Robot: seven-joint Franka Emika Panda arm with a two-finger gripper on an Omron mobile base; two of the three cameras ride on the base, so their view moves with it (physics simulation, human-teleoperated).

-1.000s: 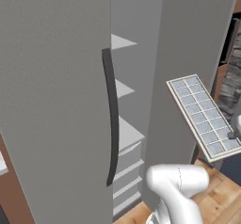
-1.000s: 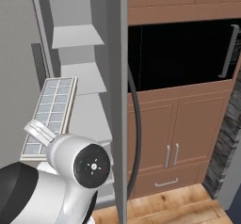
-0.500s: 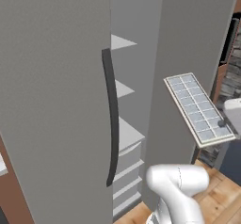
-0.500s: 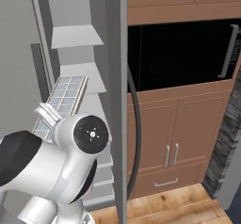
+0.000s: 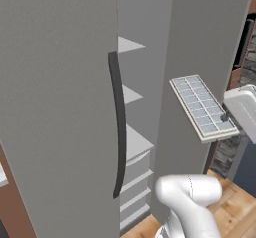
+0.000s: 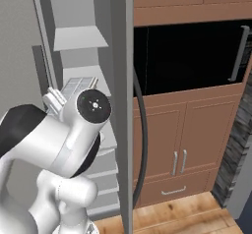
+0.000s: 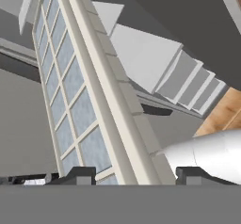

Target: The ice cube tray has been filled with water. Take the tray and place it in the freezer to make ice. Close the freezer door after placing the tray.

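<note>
in the right base view the arm's white body is covering most of the ice cube tray, leaving just a far corner showing. in the hand view the tray's near end is stopping above the bottom edge, with the dark finger tips showing on either side of it. the freezer is being cropped by the top edge of the left base view.

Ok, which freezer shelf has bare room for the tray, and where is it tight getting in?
The white shelves inside the freezer look bare, each bordered by the grey side walls. The tight part is the opening between the two doors: the ice cube tray, held in the gripper, sits outside it, beside the right door.
</note>
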